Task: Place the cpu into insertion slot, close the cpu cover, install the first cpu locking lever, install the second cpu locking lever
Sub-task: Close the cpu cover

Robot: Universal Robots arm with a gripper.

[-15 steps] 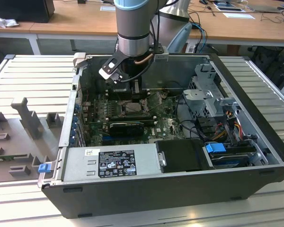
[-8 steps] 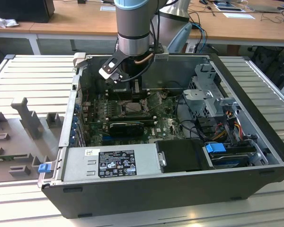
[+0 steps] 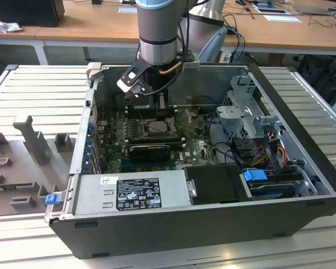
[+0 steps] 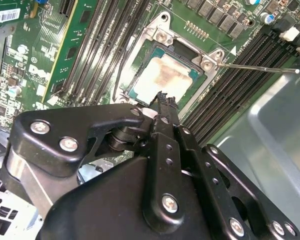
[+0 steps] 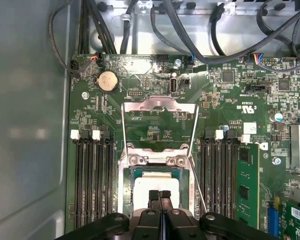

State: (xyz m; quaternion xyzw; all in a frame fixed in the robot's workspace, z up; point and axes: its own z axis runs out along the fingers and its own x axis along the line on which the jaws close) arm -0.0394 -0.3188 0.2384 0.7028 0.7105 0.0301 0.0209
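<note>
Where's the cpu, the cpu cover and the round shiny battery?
cpu (image 5: 149, 182): first wrist view, on its pale metal face.
cpu cover (image 5: 160, 104): first wrist view, on the frame bar farthest from the socket.
coin battery (image 5: 108, 80): first wrist view, centre of the round disc.

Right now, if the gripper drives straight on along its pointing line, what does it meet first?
Probably the cpu, lying in the insertion slot: the shut gripper points at its pale face. The gap between them is unclear.

Exterior view overlooks case; both wrist views close above insertion slot.
</note>
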